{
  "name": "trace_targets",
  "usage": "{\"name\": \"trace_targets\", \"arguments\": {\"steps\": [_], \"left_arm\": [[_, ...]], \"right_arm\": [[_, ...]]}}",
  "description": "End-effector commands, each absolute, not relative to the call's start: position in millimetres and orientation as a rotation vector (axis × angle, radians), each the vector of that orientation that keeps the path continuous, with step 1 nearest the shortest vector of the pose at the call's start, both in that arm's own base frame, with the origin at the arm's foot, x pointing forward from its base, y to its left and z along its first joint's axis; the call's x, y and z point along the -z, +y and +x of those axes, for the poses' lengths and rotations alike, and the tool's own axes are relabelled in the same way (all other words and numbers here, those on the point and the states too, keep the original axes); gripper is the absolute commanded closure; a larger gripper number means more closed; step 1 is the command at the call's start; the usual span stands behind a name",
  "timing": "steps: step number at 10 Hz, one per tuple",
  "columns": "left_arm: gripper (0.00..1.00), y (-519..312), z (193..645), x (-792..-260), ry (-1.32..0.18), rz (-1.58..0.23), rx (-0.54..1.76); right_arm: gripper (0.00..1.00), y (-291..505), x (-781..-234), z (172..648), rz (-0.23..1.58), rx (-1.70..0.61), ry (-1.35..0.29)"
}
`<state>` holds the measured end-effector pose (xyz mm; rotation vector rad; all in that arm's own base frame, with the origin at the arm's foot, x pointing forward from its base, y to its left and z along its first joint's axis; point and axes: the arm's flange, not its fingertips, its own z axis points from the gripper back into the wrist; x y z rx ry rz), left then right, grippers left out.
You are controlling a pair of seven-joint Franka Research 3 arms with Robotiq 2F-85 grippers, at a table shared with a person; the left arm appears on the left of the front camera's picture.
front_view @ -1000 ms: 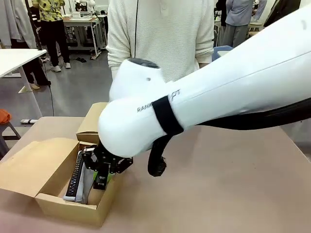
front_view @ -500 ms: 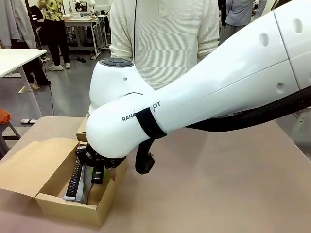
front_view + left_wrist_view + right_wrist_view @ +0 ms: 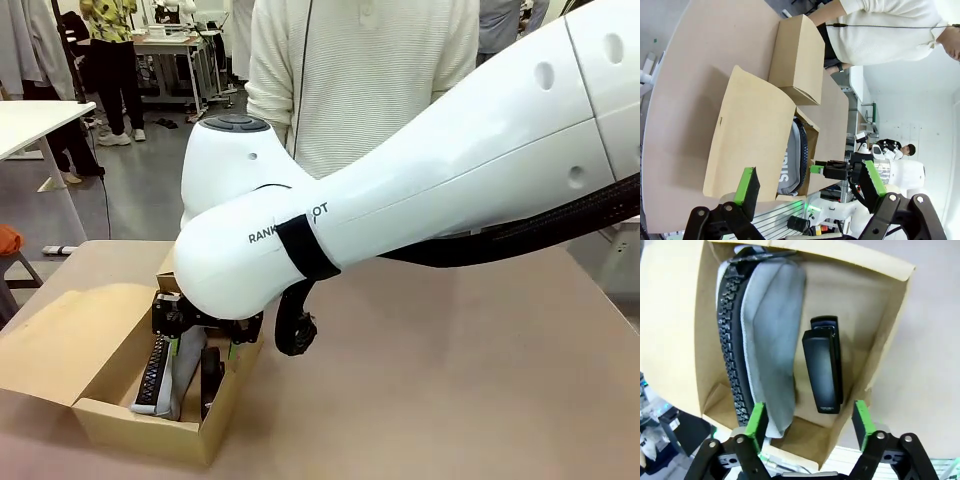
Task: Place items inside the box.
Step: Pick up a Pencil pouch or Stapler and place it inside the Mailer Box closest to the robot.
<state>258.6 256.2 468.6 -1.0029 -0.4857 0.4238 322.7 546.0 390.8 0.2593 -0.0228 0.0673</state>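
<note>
The right hand (image 3: 810, 421) is being held directly over the open cardboard box (image 3: 892, 310). Its green-padded fingers are spread wide and nothing is being gripped between them. Below it, a black stapler (image 3: 822, 367) is lying flat on the box floor, lengthwise along one side wall. Just beside it, the grey pencil case (image 3: 772, 335) is standing on its long edge, with the black zip turned toward the opposite wall. Whether the two are touching cannot be told. The box is resting on the table (image 3: 450, 380) toward the robot's left, with its flaps folded outward.

The left hand (image 3: 809, 181) is being held well apart from the box, its fingers likewise wide apart and empty.

The stapler is being judged stiff, smooth-skinned and rather heavy for its size. It would best be taken across its narrow width near the middle, where the flat sides are offering the pads a square seat; a hold near one end would probably be letting it swing. The pencil case is being judged light and soft, so it would be yielding under the pads. A hold across its thickness at mid-length, clear of the zip teeth, is being thought safest. With the stapler so close alongside, any reach for either one is likely to nudge the other.
</note>
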Motion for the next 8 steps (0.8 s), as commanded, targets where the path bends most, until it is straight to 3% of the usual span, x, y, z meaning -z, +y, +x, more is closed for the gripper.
{"name": "trace_targets", "arguments": {"steps": [1,4,8], "left_arm": [[0.0,255.7,257.9,-469.1,-0.496,-1.012,-0.407],[0.0,255.7,257.9,-469.1,-0.496,-1.012,-0.407],[0.0,255.7,257.9,-469.1,-0.496,-1.012,-0.407]], "right_arm": [[0.0,538.8,-399.6,321.9,0.273,-0.037,-0.038],[0.0,491.4,-427.3,326.7,0.323,-0.103,0.024],[0.0,300.5,-489.2,334.4,0.566,0.008,0.261]]}}
